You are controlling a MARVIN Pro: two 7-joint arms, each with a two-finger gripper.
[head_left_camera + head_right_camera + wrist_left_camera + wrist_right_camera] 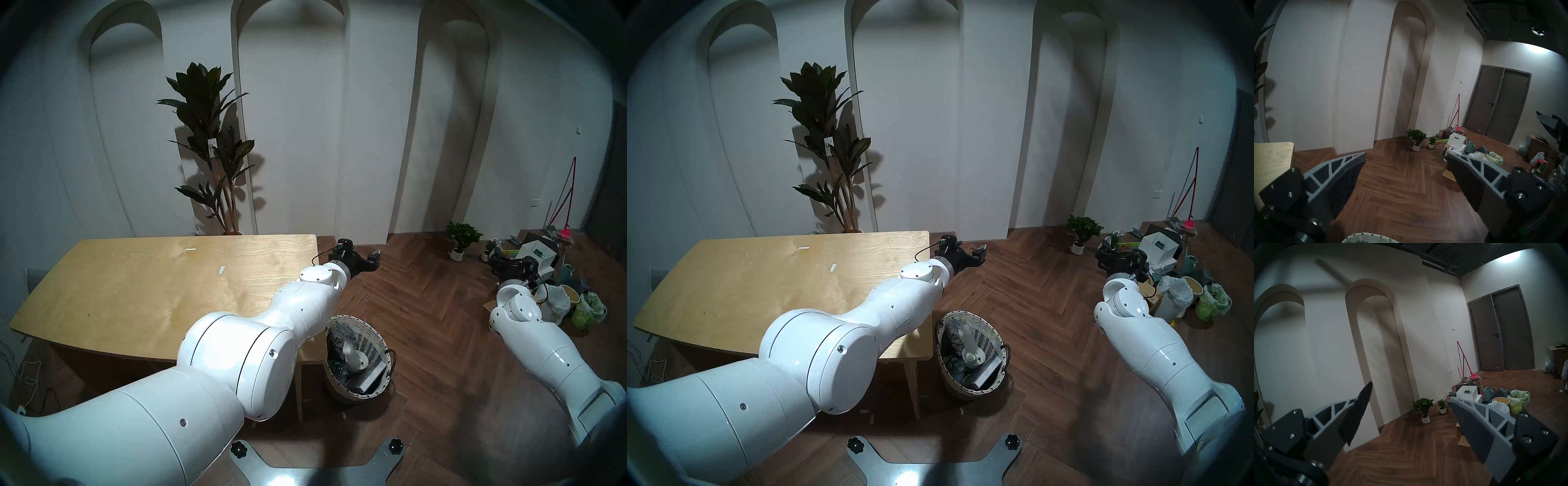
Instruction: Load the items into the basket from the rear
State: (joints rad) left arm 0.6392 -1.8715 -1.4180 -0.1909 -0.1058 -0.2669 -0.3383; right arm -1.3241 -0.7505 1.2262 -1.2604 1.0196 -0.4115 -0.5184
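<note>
The round wicker basket (371,334) stands on the floor by the table's near right corner. In it a blurred round white thing lies among a grey book-like block, dark stuff and a clear greenish thing (955,365) that may be the water bottle. A white cable lies on the floor at far left. My left gripper (375,259) is open and empty in the air past the table's far right corner, above and beyond the basket, whose rim (1371,236) shows in the left wrist view. My right gripper (493,263) is open and empty, far right.
The wooden table (135,288) bears only two small tape marks. A tall plant (210,146) stands behind it. Small potted plants (463,237), a white box (539,254), bags and a lime-green mesh basket (583,314) clutter the floor at right.
</note>
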